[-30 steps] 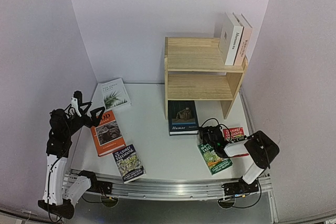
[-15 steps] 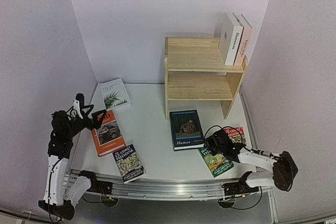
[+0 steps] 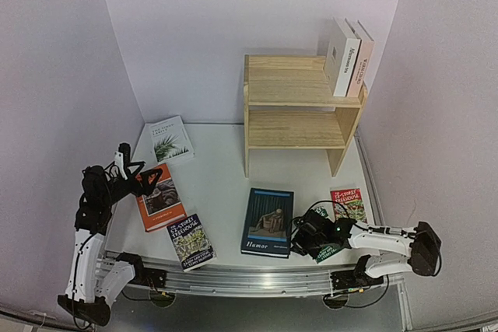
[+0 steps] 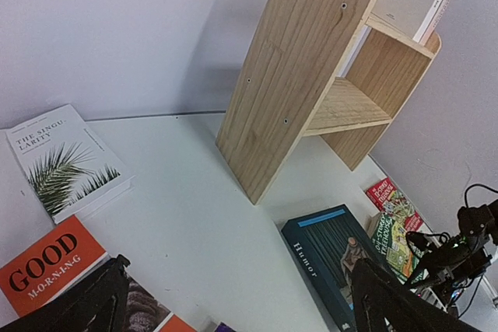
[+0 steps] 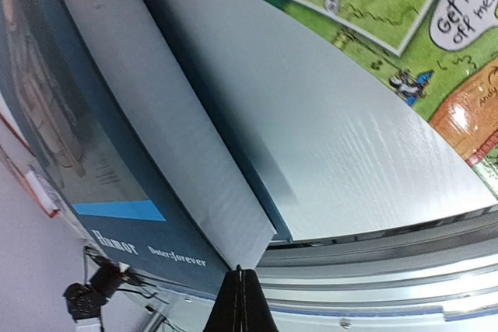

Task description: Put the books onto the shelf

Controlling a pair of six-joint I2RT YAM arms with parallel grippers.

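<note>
The white table (image 3: 218, 184) carries the shelf (image 3: 299, 106) at its back right, with two pale books (image 3: 342, 56) standing upright, side by side, at the right end of the top tier. Flat on the table lie a palm-leaf book (image 3: 170, 139) at the back left, an orange book (image 3: 159, 200) nearer, and a blue paperback (image 3: 191, 240) at the front edge. A navy book (image 3: 268, 221) lies front centre, a partly hidden green paperback (image 4: 395, 227) just right of it, and a red paperback (image 3: 348, 202) beyond.
</note>
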